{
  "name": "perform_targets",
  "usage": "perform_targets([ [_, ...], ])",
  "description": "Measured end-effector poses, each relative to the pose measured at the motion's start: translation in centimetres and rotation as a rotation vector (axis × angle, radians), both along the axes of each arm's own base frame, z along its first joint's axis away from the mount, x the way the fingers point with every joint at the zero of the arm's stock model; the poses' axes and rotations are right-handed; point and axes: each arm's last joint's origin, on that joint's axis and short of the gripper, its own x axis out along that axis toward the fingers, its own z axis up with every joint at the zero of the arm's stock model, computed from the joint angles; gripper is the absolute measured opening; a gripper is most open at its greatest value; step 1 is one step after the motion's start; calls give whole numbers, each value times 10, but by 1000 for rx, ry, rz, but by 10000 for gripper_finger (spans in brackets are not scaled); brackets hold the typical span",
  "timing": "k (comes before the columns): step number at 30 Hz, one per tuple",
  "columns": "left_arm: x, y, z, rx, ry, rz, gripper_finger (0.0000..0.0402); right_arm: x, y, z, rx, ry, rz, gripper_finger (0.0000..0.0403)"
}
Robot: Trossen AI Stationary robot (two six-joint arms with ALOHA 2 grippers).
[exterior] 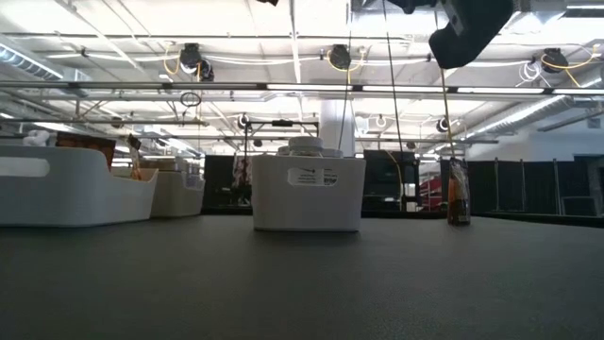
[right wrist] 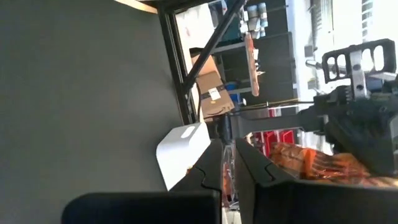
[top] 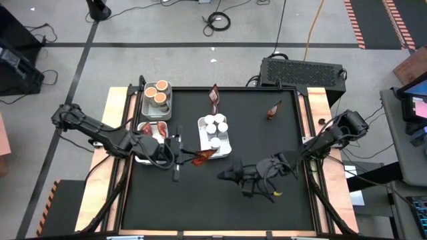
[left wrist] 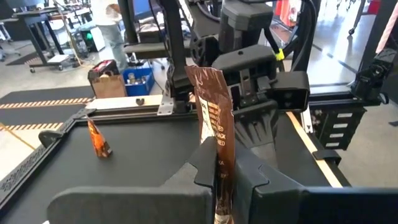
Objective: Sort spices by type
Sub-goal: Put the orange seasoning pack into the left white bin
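Left end effector (top: 181, 158) grips packet (top: 203, 157) beside tray (top: 227, 148); right end effector (top: 223, 176) closed

Overhead looking down, table-level across, wrists close, sharing the table (top: 220, 200)

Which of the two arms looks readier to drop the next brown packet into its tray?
The left. Its tool is shut on a reddish-brown packet, right beside the packet tray on its own side. The right tool is shut, holds nothing and sits mid-table, farther from that tray.
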Motion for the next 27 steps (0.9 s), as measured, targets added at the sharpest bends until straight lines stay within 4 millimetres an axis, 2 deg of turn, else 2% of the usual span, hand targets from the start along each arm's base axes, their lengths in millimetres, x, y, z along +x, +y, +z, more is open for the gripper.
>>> perform_targets([
  [6,0,0,1,-2,-5,0,19,1,-3,0,40,8,-17,10],
  [19,0,0,1,-5,-8,0,19,2,-5,0,41,8,-29,145],
  [24,0,0,1,-8,-8,1,19,2,-5,0,56,9,-32,176],
  [27,0,0,1,-29,-8,5,19,2,-5,0,124,17,-46,182],
])
